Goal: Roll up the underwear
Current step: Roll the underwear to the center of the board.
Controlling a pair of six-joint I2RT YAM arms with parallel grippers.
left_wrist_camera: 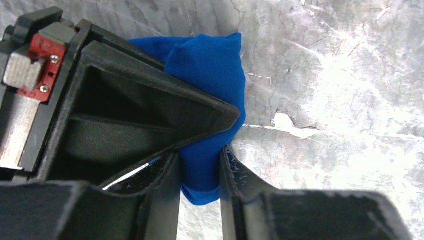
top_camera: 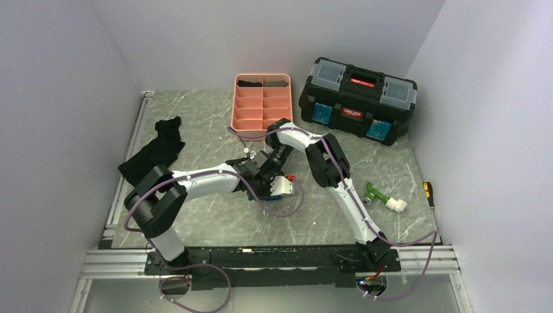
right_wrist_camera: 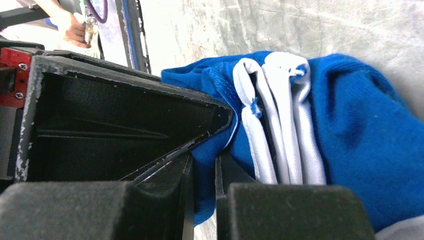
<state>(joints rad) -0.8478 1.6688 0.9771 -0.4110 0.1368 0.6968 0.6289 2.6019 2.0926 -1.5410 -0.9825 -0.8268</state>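
The underwear point(top_camera: 282, 188) is a small bright-blue bundle with white bands at the middle of the table, mostly hidden under both grippers in the top view. My left gripper point(top_camera: 266, 184) is shut on a fold of the blue fabric point(left_wrist_camera: 207, 150), which sticks out below the fingers. My right gripper point(top_camera: 279, 171) is shut on another blue fold point(right_wrist_camera: 205, 170), with the folded white waistband point(right_wrist_camera: 280, 125) bunched just to its right. Both grippers meet over the garment, low above the table.
A pink compartment tray point(top_camera: 262, 117) with dark rolls in its far cells stands behind. A black toolbox point(top_camera: 357, 99) is at the back right. A black cloth garment point(top_camera: 156, 151) lies left. A green-and-white object point(top_camera: 383, 197) and a screwdriver point(top_camera: 429, 193) lie right.
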